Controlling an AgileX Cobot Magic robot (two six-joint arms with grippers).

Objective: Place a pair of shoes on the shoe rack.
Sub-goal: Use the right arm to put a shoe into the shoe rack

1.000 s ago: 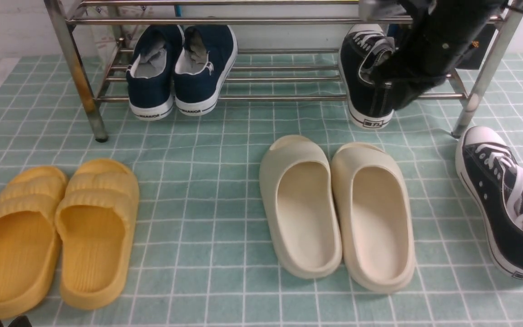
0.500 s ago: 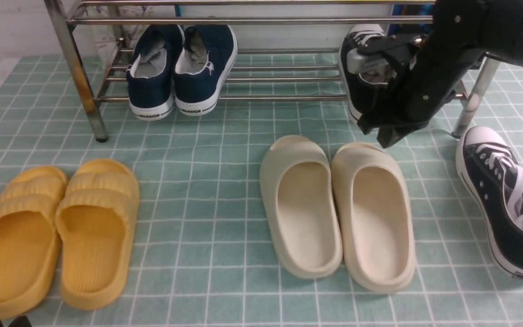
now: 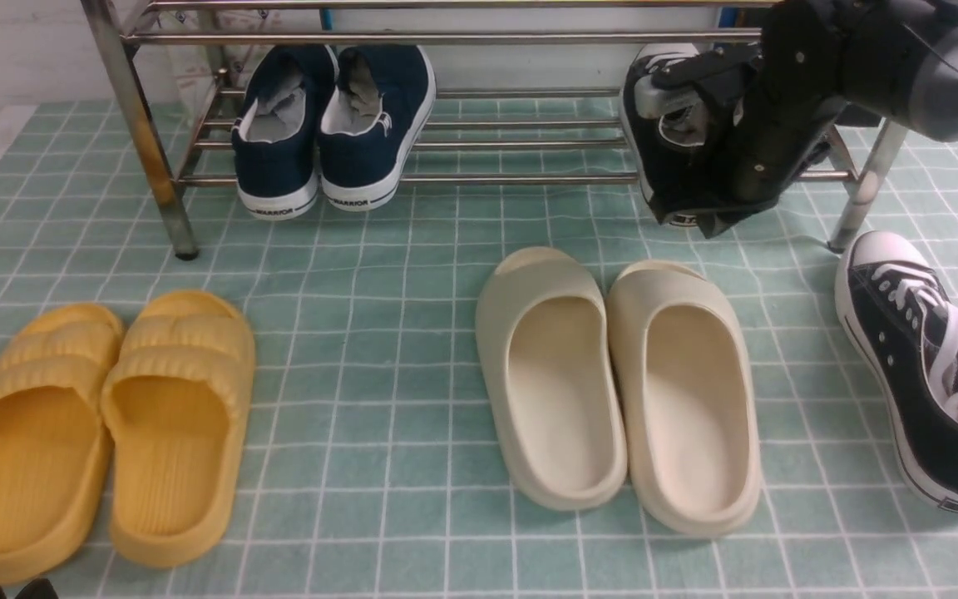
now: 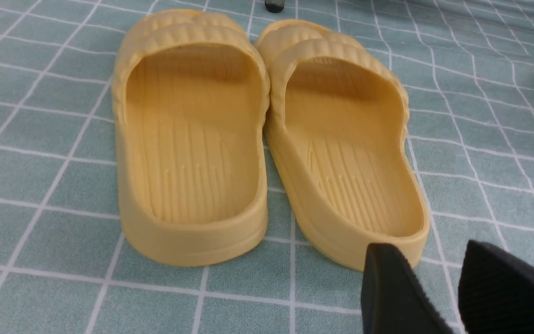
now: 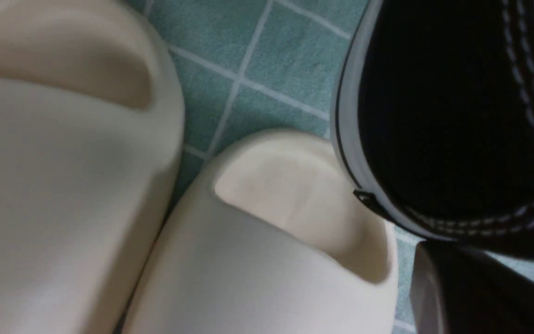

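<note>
Right claw (image 3: pixel 708 226) back, beside racked sneaker (image 3: pixel 645 158).

Bright even light; right wrist view blurred.

One black sneaker (image 3: pixel 637 146) sits heel-out on the chrome shoe rack's (image 3: pixel 520 177) lower bars; its mate (image 3: pixel 916 366) lies beside the rack.

Teal white-gridded cloth (image 3: pixel 396 399), yellow slippers (image 3: pixel 171 416), cream slippers (image 3: pixel 554 374), navy sneakers (image 3: pixel 362 141), black white-laced sneakers (image 3: pixel 903 366), chrome rack (image 3: pixel 462 38)
</note>
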